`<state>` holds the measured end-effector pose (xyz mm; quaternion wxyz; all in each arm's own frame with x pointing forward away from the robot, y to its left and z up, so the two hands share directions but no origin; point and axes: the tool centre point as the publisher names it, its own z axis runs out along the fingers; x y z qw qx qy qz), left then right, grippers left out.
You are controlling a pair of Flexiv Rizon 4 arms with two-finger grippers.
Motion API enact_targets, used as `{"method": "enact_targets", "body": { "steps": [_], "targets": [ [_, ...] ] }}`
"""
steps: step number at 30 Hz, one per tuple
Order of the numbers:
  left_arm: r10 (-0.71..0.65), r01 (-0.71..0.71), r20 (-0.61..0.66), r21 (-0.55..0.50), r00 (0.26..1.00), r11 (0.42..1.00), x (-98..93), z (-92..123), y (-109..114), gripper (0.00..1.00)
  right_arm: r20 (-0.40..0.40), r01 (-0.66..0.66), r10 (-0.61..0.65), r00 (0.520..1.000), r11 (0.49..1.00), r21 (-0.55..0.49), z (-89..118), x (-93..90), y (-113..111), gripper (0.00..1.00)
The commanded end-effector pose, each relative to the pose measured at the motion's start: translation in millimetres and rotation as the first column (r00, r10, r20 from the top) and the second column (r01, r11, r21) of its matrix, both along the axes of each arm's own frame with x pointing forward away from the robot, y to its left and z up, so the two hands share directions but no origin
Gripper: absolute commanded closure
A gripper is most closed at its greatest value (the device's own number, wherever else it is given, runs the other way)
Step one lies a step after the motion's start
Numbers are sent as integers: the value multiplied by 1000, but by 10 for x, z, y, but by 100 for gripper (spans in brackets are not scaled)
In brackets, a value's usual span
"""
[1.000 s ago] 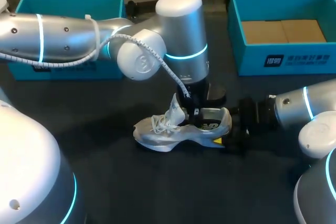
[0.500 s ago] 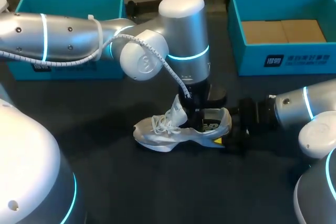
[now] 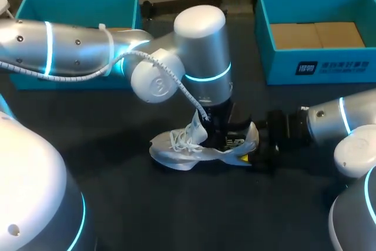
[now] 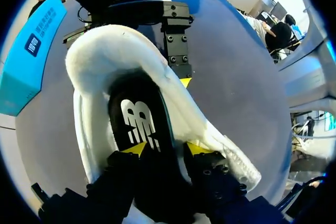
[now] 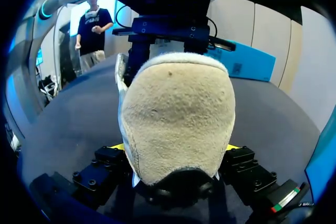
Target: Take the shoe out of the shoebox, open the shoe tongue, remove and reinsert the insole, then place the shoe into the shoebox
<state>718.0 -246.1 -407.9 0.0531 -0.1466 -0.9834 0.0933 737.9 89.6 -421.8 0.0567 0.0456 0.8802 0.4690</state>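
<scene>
The white shoe (image 3: pixel 176 148) lies on the dark table, toe to the left, with its tongue (image 3: pixel 197 130) lifted. My left gripper (image 3: pixel 222 133) points down into the shoe's mouth. In the left wrist view this gripper (image 4: pixel 165 149) is open, its yellow tips spread just over the black insole (image 4: pixel 137 124) inside the white collar (image 4: pixel 100 61). My right gripper (image 3: pixel 251 145) clasps the heel from the right. In the right wrist view the heel (image 5: pixel 176 114) fills the gap of that gripper (image 5: pixel 175 148), with both fingers against it.
A teal shoebox (image 3: pixel 317 57) with a cardboard floor stands at the back right. A second teal box (image 3: pixel 76 7) stands at the back left, partly hidden behind my left arm.
The left gripper's fingers have parted and it has sunk lower into the shoe's mouth. The tongue sits a little lower. The right arm has kept still on the heel.
</scene>
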Motion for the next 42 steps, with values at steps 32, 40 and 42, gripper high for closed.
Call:
{"method": "enact_targets", "body": {
  "steps": [32, 40, 42],
  "targets": [
    [29, -22, 212, -36, 977, 999, 261, -185, 132, 100, 0, 2, -2, 1000, 1000, -4, 4, 6, 23, 100],
    [46, -38, 197, -45, 979, 998, 277, 14, 212, 100, 0, 2, -2, 1000, 1000, -4, 4, 6, 23, 100],
    [45, -37, 191, -46, 981, 998, 267, 49, 230, 100, 0, 2, -2, 1000, 1000, -4, 4, 6, 23, 100]
  ]
}}
